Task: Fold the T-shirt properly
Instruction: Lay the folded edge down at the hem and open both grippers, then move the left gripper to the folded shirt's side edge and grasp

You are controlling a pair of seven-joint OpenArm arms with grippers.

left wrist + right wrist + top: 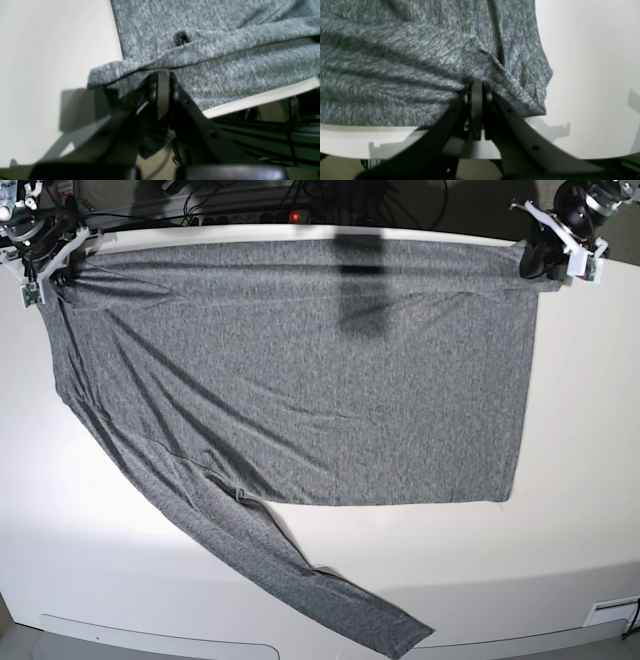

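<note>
The heather-grey T-shirt (pixel 300 380) lies spread flat on the white table (pixel 580 430), its far edge along the table's back edge. One long sleeve (pixel 300 575) runs diagonally toward the near edge. My left gripper (pixel 535 258) is at the far right corner of the cloth, and in the left wrist view the left gripper (pixel 162 74) is shut on the T-shirt (pixel 225 37), pinching its edge. At the far left corner is my right gripper (pixel 55 272). In the right wrist view the right gripper (pixel 477 85) is shut on a bunched fold of the T-shirt (pixel 407 62).
Cables and a power strip (pixel 250 205) lie behind the table's back edge. Bare white tabletop lies right of the shirt and along the near edge. A small label (pixel 610 612) sits at the near right corner.
</note>
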